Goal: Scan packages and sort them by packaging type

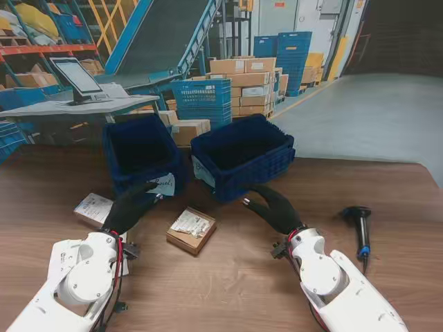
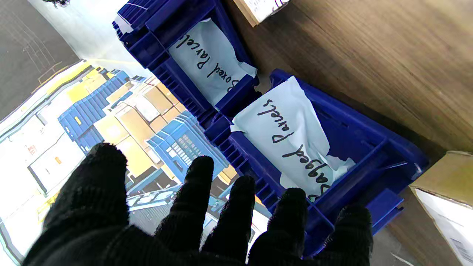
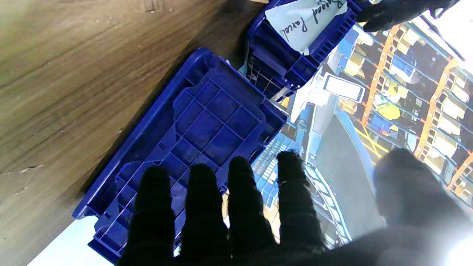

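This is a warehouse: behind the blue bins (image 1: 235,155) stand stacked cardboard boxes (image 1: 246,83) and blue crates (image 1: 204,97), with a long conveyor ramp (image 1: 166,31), tall storage shelves (image 1: 41,34) and a screen (image 1: 76,76) farther back

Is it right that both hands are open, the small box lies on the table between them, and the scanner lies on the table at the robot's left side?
Not quite. The scanner lies at the robot's right side, beyond the right hand, as the stand view shows. The rest holds: the left hand and the right hand are open, and the small box lies on the table between them.
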Robot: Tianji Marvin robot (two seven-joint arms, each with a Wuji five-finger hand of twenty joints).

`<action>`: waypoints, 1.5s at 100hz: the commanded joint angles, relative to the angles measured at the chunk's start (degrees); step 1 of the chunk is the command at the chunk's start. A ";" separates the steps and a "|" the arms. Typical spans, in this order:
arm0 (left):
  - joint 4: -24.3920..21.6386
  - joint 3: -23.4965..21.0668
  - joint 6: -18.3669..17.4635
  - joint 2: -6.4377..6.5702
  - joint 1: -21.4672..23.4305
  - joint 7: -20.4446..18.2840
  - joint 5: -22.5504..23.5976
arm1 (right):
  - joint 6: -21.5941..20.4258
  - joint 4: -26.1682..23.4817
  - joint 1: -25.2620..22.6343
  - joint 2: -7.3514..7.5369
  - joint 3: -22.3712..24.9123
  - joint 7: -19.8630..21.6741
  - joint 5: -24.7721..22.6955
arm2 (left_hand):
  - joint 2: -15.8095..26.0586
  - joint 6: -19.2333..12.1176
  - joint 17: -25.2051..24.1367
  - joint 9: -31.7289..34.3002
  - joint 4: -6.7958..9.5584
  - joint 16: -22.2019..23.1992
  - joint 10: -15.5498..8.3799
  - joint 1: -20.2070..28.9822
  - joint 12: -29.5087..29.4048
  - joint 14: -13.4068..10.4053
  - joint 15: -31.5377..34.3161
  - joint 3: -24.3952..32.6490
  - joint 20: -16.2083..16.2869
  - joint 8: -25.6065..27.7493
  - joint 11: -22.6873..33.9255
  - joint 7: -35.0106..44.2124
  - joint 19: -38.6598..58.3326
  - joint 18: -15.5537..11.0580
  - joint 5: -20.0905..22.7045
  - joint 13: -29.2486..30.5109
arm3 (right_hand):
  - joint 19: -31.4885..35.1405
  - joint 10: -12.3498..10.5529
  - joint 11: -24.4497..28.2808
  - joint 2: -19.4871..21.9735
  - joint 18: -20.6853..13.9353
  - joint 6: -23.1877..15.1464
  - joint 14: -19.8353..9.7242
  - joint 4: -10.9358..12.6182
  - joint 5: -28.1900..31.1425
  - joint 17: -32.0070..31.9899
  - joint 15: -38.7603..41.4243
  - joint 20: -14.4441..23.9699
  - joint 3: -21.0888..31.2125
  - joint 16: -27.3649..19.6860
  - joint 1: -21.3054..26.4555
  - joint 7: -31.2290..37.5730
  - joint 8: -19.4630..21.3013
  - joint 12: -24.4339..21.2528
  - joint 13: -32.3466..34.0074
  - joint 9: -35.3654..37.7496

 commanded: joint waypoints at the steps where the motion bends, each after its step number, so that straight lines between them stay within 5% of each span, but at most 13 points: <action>1: -0.37 0.20 -0.15 -0.09 0.15 -0.83 -0.10 | 0.63 -1.00 -0.76 -0.50 0.29 0.43 -0.10 | 1.97 -2.00 -0.26 0.81 1.05 -0.59 -0.78 1.73 0.12 -1.35 -1.23 -2.10 0.95 0.55 -0.89 0.43 -2.00 -1.51 2.09 0.00 | -1.14 -1.27 -0.76 1.41 -0.47 -0.62 -0.82 -0.04 -1.54 -0.06 0.05 0.81 -0.90 -0.77 -2.08 0.53 -0.44 -0.39 -0.12 -0.80; 95: -4.27 -0.60 2.15 0.17 3.13 -0.41 2.58 | -0.31 -1.16 -0.32 -0.35 0.67 1.18 0.23 | 2.20 -1.86 0.20 0.99 1.22 -0.51 -0.69 2.41 0.28 -1.53 -1.03 -2.21 0.98 0.59 -0.53 0.54 -1.90 -1.65 2.43 0.35 | -1.38 -1.11 -0.97 1.93 -0.26 -0.79 -0.62 -0.11 -2.04 -0.41 -0.13 1.26 -1.19 -0.63 -3.26 0.32 -0.58 -0.16 -0.67 -1.11; 150: -15.00 -13.79 5.15 3.51 16.10 -14.73 9.24 | -2.12 -0.17 1.43 -0.77 -0.74 -0.39 -0.28 | 2.26 -1.99 0.42 0.50 1.21 -0.54 -0.93 1.82 0.24 -1.52 -1.04 -2.53 0.99 0.40 -0.44 0.06 -1.81 -1.69 1.25 0.08 | -1.53 -1.02 -1.02 1.88 -0.26 -0.85 -0.58 -0.21 -2.14 -0.44 -0.09 1.44 -1.06 -0.47 -3.45 0.23 -0.59 0.17 -0.53 -0.93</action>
